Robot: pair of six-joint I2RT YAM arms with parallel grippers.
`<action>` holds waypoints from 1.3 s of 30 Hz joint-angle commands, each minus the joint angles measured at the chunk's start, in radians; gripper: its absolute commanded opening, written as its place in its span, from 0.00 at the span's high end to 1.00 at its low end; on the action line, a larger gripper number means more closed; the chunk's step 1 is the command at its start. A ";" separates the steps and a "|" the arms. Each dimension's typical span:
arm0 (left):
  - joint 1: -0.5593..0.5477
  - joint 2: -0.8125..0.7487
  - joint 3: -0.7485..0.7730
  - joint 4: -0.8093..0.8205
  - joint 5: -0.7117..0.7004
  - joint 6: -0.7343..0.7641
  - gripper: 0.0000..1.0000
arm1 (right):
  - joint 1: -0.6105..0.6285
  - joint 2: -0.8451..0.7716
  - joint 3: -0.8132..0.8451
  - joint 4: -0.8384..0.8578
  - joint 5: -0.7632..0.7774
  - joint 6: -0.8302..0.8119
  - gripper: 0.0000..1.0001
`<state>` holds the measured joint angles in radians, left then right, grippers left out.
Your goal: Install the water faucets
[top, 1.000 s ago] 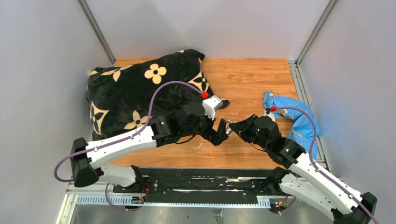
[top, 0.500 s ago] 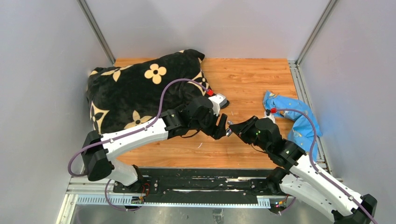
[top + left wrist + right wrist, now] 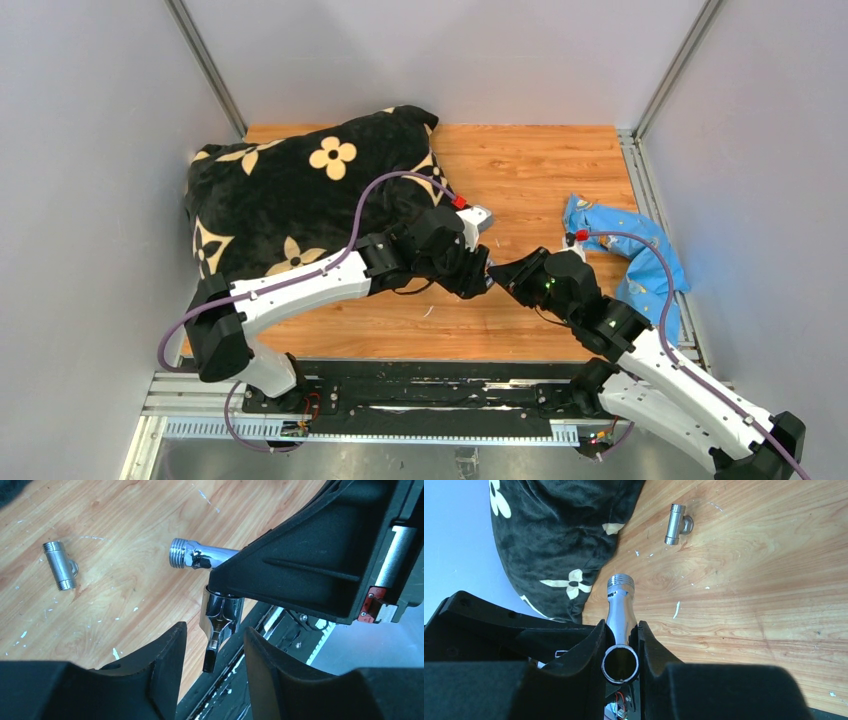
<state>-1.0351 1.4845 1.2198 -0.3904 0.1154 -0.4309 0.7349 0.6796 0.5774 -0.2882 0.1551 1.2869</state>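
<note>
1. The chrome tap (image 3: 620, 600) sits mid-frame in the right wrist view. My right gripper (image 3: 620, 630) is clamped on it, with the threaded end pointing up-frame.
2. My left gripper (image 3: 214, 630) is spread around the tap's lower stem at bottom centre of its view. I can't quite tell whether a pad touches it.
3. The short fitting (image 3: 59, 565) lies loose on the table (image 3: 540, 170), upper left of the left wrist view, well apart from the tap.
4. Risk, as I judge it: if the left closes off-centre, it could twist the tap or knock it free. The claws crowd each other.
5. From above, the black pillow (image 3: 290, 190) fills the upper left and the blue bag (image 3: 640, 250) lies at right. Neither blocks the way.

wooden table (image 3: 540, 160) carries a flowered black pillow (image 3: 290, 190), blue bag (image 3: 640, 250), short metal fitting (image 3: 59, 565).
</note>
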 commanded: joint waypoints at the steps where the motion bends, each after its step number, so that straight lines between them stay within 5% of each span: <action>1: 0.015 -0.023 0.025 0.040 0.021 -0.010 0.50 | 0.011 -0.012 -0.001 0.037 0.000 -0.002 0.99; 11: 0.050 -0.053 -0.011 0.083 0.089 -0.046 0.61 | 0.012 -0.008 -0.003 0.051 -0.009 -0.007 0.99; 19: 0.050 -0.016 0.024 0.033 0.123 -0.023 0.55 | 0.012 -0.006 -0.003 0.055 -0.007 -0.008 0.99; 30: 0.050 -0.022 0.019 0.031 0.096 -0.023 0.83 | 0.012 -0.001 0.001 0.058 -0.008 -0.012 0.99; 35: 0.050 -0.011 0.034 0.013 0.111 -0.013 0.69 | 0.012 0.004 0.002 0.064 -0.010 -0.013 0.99; 39: 0.050 -0.011 0.033 0.015 0.110 -0.011 0.94 | 0.012 0.000 0.000 0.064 -0.010 -0.014 0.99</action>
<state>-0.9844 1.4654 1.2194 -0.3725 0.2108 -0.4541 0.7349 0.6865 0.5774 -0.2668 0.1379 1.2793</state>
